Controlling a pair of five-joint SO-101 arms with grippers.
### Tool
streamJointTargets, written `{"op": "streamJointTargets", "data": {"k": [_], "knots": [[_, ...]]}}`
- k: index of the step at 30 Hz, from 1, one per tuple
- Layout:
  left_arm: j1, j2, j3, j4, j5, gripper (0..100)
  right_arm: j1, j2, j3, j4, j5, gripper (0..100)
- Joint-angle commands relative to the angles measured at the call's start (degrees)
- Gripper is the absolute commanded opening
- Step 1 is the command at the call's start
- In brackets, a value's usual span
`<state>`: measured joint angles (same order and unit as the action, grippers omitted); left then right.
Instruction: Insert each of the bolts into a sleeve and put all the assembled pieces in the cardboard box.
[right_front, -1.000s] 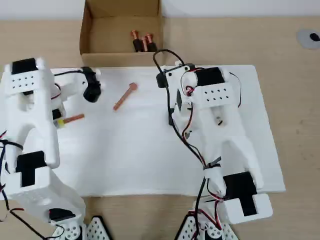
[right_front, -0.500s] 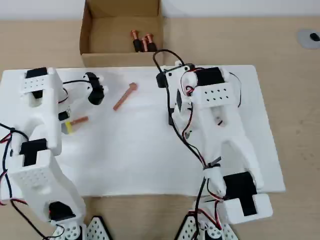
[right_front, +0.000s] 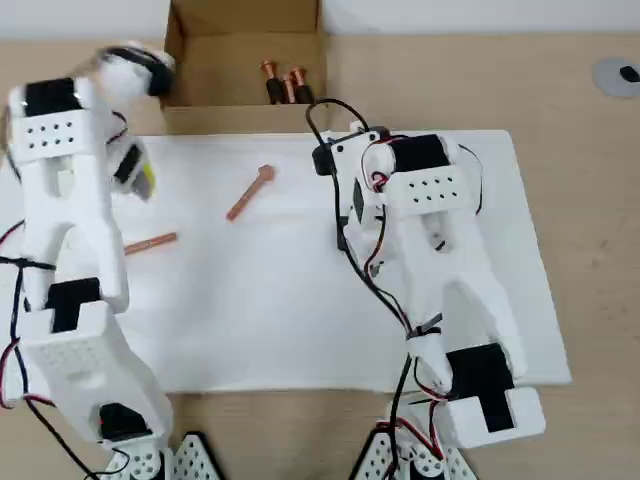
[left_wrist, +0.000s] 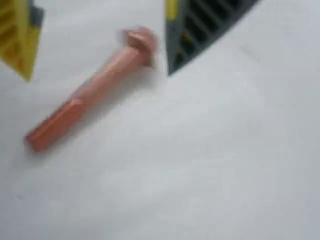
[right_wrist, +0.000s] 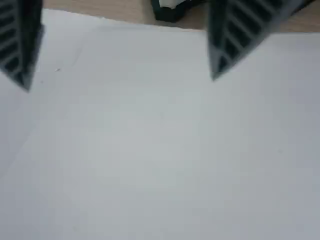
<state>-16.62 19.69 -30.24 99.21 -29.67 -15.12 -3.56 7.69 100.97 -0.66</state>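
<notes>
While the left fingers (left_wrist: 200, 25) hang spread wide over a copper bolt (left_wrist: 90, 95) lying flat on the white sheet (left_wrist: 225, 175) and the right fingers (right_wrist: 240, 30) gape open over the same sheet, that bolt looks light, stiff and slick, best pinched across mid-shank, I'd say.

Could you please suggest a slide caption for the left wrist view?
Open left gripper framing a copper bolt that lies loose on the white sheet.
</notes>
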Motion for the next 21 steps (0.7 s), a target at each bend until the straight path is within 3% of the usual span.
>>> {"op": "streamJointTargets", "data": {"k": [1,2,4,9,15,21], "knots": [[-6.8,-5.0,6.4,1.2,65.8,19,-0.9,-2.3,-0.1,-1.1,0.3,27.4],[-6.6,-5.1,9.5,1.2,73.2,19,-0.9,-2.3,-0.1,-1.2,0.3,27.4],[-5.4,-5.5,14.1,1.2,80.5,19,-0.9,-2.3,-0.1,-1.2,0.3,27.4],[-1.9,-5.1,22.0,1.2,84.1,20,-0.9,-2.3,-0.1,-1.3,0.4,27.4],[-1.6,-5.1,25.7,1.1,100.5,20,-1.0,-2.3,-0.1,-1.3,0.4,27.4],[-1.8,-5.1,24.4,-1.8,105.0,20,-1.0,-2.3,-0.1,-1.1,0.4,27.4]]}}
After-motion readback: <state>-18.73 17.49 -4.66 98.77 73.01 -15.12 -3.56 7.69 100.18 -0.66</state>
